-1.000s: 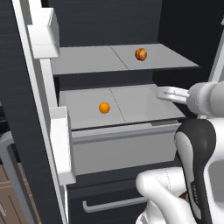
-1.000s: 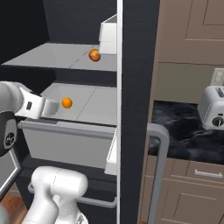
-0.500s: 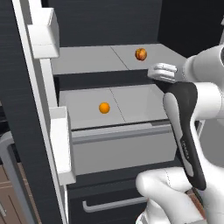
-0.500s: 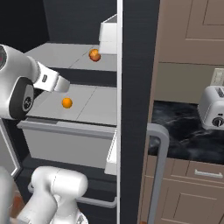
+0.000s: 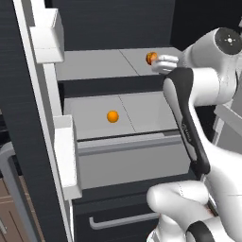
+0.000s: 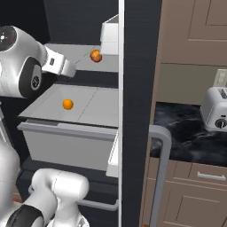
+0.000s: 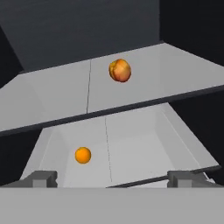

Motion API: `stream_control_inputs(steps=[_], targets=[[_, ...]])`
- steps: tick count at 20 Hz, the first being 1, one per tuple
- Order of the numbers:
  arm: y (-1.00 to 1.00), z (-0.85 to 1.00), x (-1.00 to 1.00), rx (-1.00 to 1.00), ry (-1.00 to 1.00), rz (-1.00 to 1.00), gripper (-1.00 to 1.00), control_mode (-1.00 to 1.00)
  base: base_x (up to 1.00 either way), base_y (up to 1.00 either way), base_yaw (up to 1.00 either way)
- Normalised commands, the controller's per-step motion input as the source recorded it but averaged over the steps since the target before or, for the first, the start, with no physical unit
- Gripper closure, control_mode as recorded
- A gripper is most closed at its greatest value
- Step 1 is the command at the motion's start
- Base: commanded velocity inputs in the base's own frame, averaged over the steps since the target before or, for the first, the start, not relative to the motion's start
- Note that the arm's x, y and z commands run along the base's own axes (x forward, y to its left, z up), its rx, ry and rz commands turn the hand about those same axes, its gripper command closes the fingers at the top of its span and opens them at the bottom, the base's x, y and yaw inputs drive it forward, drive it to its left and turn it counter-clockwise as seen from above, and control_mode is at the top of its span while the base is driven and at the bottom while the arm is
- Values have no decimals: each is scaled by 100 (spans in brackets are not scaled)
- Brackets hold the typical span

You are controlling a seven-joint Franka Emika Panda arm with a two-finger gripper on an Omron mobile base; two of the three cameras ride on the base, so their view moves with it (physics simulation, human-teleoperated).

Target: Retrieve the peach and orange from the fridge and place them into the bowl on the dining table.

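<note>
Peach [image 7: 120, 70] on the upper shelf [image 5: 104, 66] of the fridge [image 5: 28, 118], with the orange [image 7: 82, 155] 1 shelf below. Your gripper [image 7: 109, 179] sits at that shelf's front edge, jaws fully spread and empty. From the claw, you find the peach straight ahead and slightly above; round fruit, no long axis.

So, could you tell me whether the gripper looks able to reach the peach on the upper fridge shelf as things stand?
Probably yes. The gripper is open and faces the peach, which sits alone on the upper shelf with nothing between them; the orange lies on the shelf below.
</note>
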Motion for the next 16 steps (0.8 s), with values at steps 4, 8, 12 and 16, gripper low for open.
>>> stream_control_inputs(steps=[4,8,12,16], targets=[[0,0,67,-3,3,0,-100,-100,0,0,0],[0,0,63,-4,9,0,-100,-100,0,0,0],[-2,0,62,-6,6,-2,-100,-100,0,0,0],[-5,0,71,-3,4,-2,-100,-100,0,0,0]])
